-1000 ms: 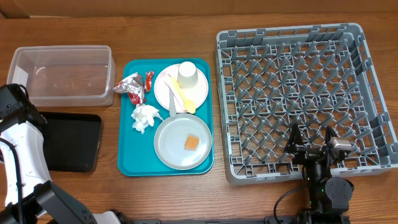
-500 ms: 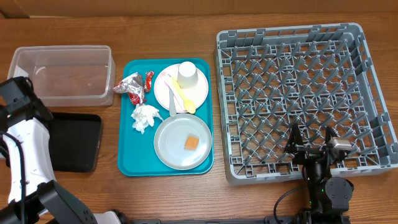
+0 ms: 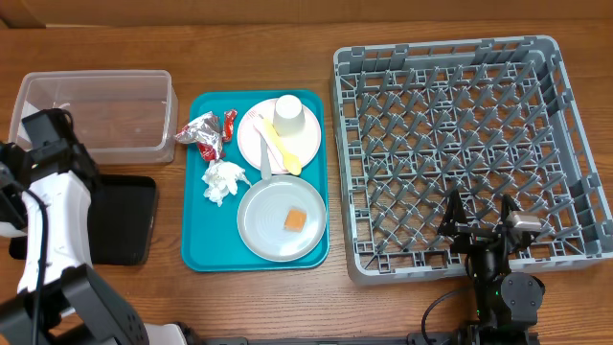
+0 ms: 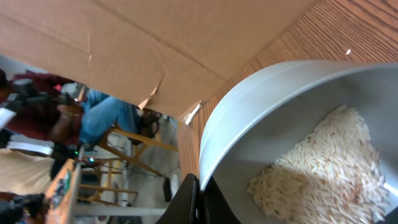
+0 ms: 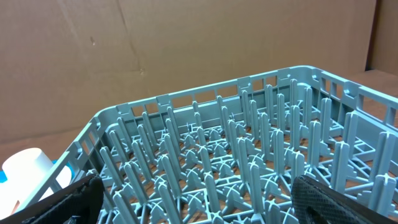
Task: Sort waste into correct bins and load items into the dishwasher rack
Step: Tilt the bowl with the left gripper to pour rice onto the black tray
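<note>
In the left wrist view my left gripper (image 4: pixel 200 194) is shut on the rim of the small grey-white bowl (image 4: pixel 280 93), which holds loose white rice (image 4: pixel 317 165). Overhead, my left arm (image 3: pixel 56 144) hangs over the near edge of the clear tub (image 3: pixel 105 115) and hides the bowl. The black tray (image 3: pixel 129 220) lies just in front of the tub. My right gripper (image 3: pixel 479 218) is open and empty over the front edge of the grey dishwasher rack (image 3: pixel 460 115); the right wrist view (image 5: pixel 196 196) shows only rack pegs between its fingers.
The teal tray (image 3: pixel 203 251) holds foil wrappers (image 3: pixel 204 132), a white napkin (image 3: pixel 222 180), a white plate (image 3: pixel 308 146) with a white cup (image 3: pixel 291 115) and yellow spoon (image 3: pixel 280 149), and a grey plate (image 3: pixel 263 230) with an orange cube (image 3: pixel 295 219).
My left arm has moved right and away from the table's near edge, from beside the black tray to over the clear tub's near edge. The right arm has not moved.
</note>
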`<move>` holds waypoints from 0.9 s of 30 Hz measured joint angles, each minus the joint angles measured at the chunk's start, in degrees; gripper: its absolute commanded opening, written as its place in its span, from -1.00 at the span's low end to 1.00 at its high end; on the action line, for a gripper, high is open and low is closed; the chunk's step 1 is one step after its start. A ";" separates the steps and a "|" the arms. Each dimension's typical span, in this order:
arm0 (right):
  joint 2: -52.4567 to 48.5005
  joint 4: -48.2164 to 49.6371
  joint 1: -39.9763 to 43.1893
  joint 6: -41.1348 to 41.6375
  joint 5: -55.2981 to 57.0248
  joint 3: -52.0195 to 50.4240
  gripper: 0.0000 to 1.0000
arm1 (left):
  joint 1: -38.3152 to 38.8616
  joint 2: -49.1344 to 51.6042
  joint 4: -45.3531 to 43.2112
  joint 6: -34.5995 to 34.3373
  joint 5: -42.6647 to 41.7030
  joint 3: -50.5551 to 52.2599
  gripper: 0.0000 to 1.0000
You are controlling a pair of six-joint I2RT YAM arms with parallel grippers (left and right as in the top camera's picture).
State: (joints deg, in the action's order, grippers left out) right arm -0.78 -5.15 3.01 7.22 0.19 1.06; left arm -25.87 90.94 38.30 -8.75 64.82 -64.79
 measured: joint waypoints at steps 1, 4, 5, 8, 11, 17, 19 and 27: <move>0.00 0.02 0.00 0.02 0.00 0.00 1.00 | 0.48 0.79 0.00 0.00 0.39 0.00 -0.92; 0.00 0.00 0.00 0.00 0.00 0.00 1.00 | 1.81 3.02 -0.02 0.07 1.38 0.00 -0.92; 0.00 0.02 0.00 0.00 0.02 0.00 1.00 | 2.29 3.76 0.00 0.17 1.84 0.00 -0.92; 0.00 0.02 0.00 -0.02 -0.02 0.00 1.00 | 3.37 5.57 -0.02 0.22 3.39 0.00 -0.92; 0.00 0.00 0.00 0.02 0.00 0.00 1.00 | 3.67 6.27 -0.02 0.22 4.35 0.04 -0.92; 0.00 0.00 0.00 0.02 0.02 0.00 1.00 | 3.67 6.27 -0.24 0.68 5.49 0.04 -0.92; 0.00 -0.02 0.00 0.00 0.00 0.00 1.00 | 3.67 6.27 -0.63 1.07 6.27 0.04 -0.92; 0.00 0.00 0.00 0.00 0.02 0.00 1.00 | 3.67 6.27 -2.23 1.90 9.92 0.04 -0.92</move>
State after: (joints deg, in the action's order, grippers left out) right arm -0.78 -5.15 3.01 7.22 0.21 1.06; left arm -22.20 97.21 36.07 -6.85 74.74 -64.75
